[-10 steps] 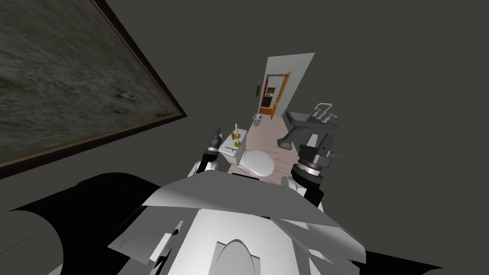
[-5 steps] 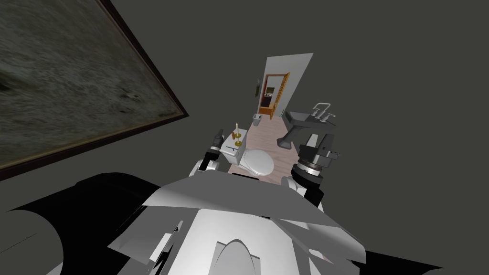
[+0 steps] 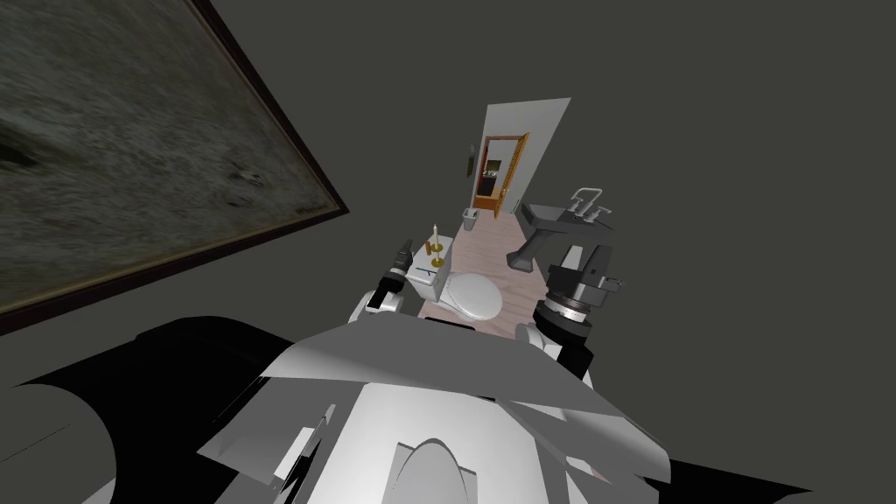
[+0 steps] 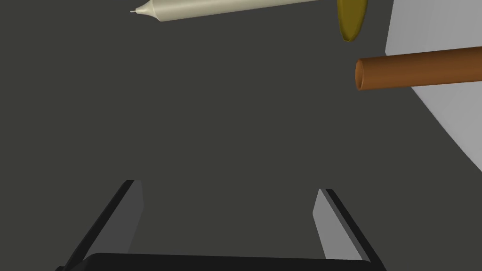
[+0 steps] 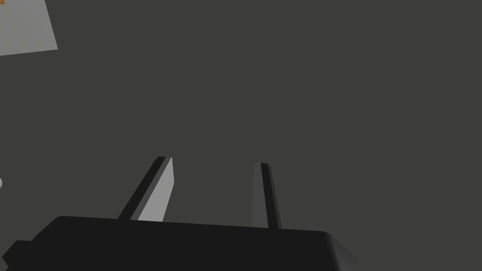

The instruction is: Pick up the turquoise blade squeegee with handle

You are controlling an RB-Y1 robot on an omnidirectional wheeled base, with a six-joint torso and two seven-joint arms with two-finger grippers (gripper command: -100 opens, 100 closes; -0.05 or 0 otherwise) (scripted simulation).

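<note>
The squeegee (image 3: 426, 272) is a thin turquoise line lying flat on the white toilet tank lid (image 3: 418, 277), near its front. A cream candle (image 3: 432, 234) in a gold holder (image 3: 435, 261) and a brown cylinder (image 3: 428, 249) stand behind it. My left gripper (image 3: 404, 245) hangs just left of the tank, level with its top. In the left wrist view, that gripper (image 4: 228, 186) is open and empty, with the candle (image 4: 226, 8), the brown cylinder (image 4: 419, 68) and the tank's white side (image 4: 442, 66) ahead of it. My right gripper (image 3: 588, 254) is raised by the sink, and the right wrist view shows this gripper (image 5: 212, 161) open and empty.
The toilet's white seat lid (image 3: 475, 296) lies just right of the tank. A grey pedestal sink (image 3: 560, 219) stands to the right, and a small bin (image 3: 470, 219) and an orange-framed doorway (image 3: 499, 175) lie further ahead. A large framed picture (image 3: 131, 157) hangs on the dark left wall.
My left hand has crept slightly right, closer to the tank. The head view has shifted a little. The right arm has not moved.
</note>
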